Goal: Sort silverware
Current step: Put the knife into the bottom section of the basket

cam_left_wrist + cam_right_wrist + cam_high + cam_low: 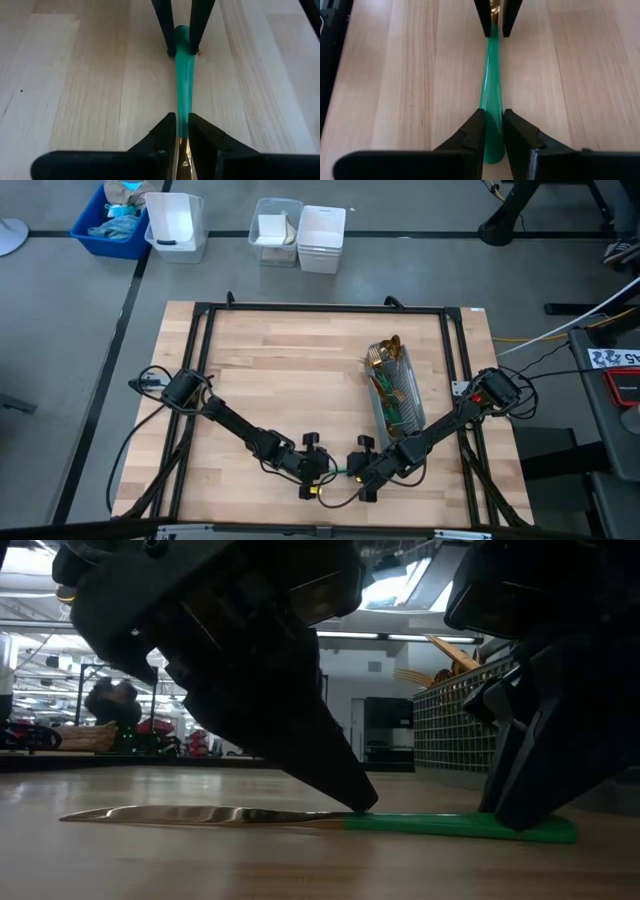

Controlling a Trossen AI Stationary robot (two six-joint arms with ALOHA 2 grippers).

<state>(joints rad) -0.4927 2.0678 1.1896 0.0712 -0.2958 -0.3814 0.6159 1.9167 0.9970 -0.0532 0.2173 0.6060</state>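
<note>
One piece of the silverware, a knife with a gold blade point(180, 814) and a slim green handle point(460, 825), lies flat on the wooden table near its front edge. My left gripper point(318, 472) is shut on it where handle meets blade. My right gripper point(362, 472) faces it from the handle's free end, its fingers closed against that end. More silverware point(385, 358) stands with gold heads up in the grey mesh caddy point(398, 395) behind my right arm. My left gripper pinches the knife between its two fingers at the blade end of the handle point(182, 131). The fingers slant down from the table's left and lie along the knife. The knife rests flat on the table. My right gripper has its two fingers against the two sides of the handle's free end point(492, 142). The fingers slant down from the table's right, along the knife, their tips at the tabletop. The handle lies on the table between them.
The caddy stands on the table's right half, just beyond my right arm. A black frame point(320, 308) runs round the tabletop. Off the far edge stand white bins point(300, 235), another white bin point(175, 225) and a blue bin point(108, 222). Bare wood lies to the left.
</note>
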